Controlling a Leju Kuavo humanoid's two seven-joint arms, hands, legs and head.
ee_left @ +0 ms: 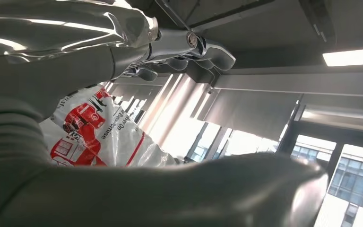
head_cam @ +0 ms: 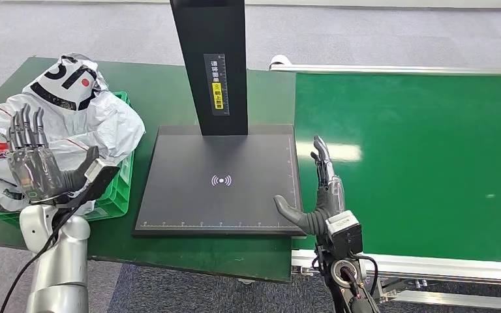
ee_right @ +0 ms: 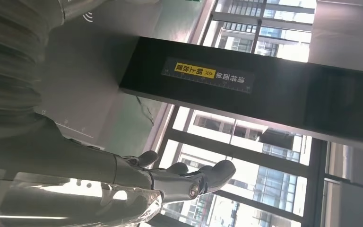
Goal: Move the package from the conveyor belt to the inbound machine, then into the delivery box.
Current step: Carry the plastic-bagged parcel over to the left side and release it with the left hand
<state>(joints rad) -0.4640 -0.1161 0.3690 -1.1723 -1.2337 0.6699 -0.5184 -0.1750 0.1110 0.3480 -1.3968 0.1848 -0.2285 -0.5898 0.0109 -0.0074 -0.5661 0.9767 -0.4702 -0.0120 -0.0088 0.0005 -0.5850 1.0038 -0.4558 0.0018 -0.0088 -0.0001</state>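
- The left hand [head_cam: 36, 166] is raised over the near edge of the green table [head_cam: 163, 85], palm turned away from the robot; its fingers [head_cam: 26, 127] stand straight up and apart, the thumb juts sideways toward the scanner; nothing lies in its grasp, so it is released.
- The left arm [head_cam: 55, 261] rises from the bottom edge as a silver column, a black cable trailing beside it; in the left wrist view the same hand [ee_left: 123, 52] shows its fingers extended with the red-printed bag behind them.
- The package [head_cam: 72, 114], a crumpled white plastic mail bag with black and red print, sits in the green delivery box [head_cam: 114, 192] at the table's left end; it bulges well above the box's rim and spills over its far and left sides; the left hand is just in front of it, and whether the two touch cannot be told.
- The inbound machine [head_cam: 218, 179], a flat black scanning plate with a black upright post [head_cam: 212, 65] carrying a yellow label, lies between the box and the belt.
- The right hand [head_cam: 316, 192] is held upright at the plate's near right corner, edge-on, fingers [head_cam: 323, 156] pointing away from the robot and thumb stretched over the plate; it is released and grasps nothing; the right wrist view shows its fingers [ee_right: 203, 177] extended in line, with the post beyond.
- The conveyor belt [head_cam: 417, 156], green with a silver frame, runs along the right.
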